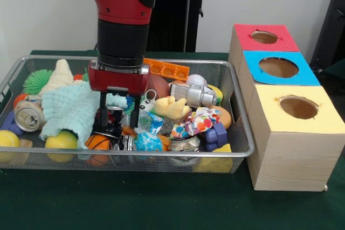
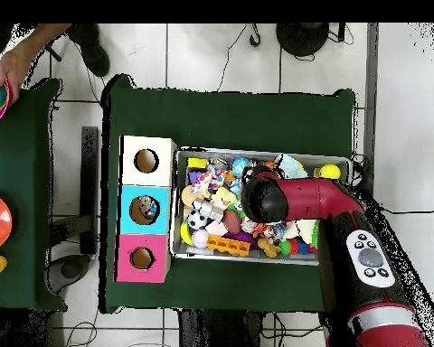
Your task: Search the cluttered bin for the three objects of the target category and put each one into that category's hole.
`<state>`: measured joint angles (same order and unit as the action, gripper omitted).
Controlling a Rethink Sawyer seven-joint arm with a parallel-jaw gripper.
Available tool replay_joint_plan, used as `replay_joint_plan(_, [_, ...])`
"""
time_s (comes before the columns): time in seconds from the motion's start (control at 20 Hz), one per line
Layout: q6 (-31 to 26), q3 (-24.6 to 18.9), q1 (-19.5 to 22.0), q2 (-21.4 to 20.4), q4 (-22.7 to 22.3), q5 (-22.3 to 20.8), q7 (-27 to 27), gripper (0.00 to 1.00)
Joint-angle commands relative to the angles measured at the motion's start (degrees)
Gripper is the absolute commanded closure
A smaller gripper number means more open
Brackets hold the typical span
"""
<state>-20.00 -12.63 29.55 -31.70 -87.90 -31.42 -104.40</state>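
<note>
The bin (image 1: 135,157) is a silver wire-mesh basket on the green table, full of toys; it also shows in the overhead view (image 2: 266,152). My gripper (image 1: 112,119) reaches straight down into the clutter left of the bin's middle, beside a pale green cloth (image 1: 70,109) and above a small basketball (image 1: 98,143). Its tips show in front of the items around it. In the overhead view the red arm (image 2: 293,199) covers it. The blue-framed hole (image 1: 278,67) is the middle of three on the wooden boxes right of the bin; it also shows in the overhead view (image 2: 146,210).
The red-framed hole (image 1: 264,37) and the yellow-framed hole (image 1: 298,107) flank the blue one. The bin holds a silver can (image 1: 29,116), a yellow duck (image 1: 171,107), an orange brick plate (image 1: 166,68) and a dotted cloth (image 1: 197,119). A person's hand (image 2: 8,63) shows at a side table.
</note>
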Motion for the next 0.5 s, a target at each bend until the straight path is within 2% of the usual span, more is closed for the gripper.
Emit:
replay_joint_plan(0.05, [-4.8,0.2,1.1,0.1,-1.3,-0.2,-0.1,0.00])
replay_joint_plan(0.5, [-5.6,0.0,0.0,-2.9,-7.4,2.5,-2.6,0.00])
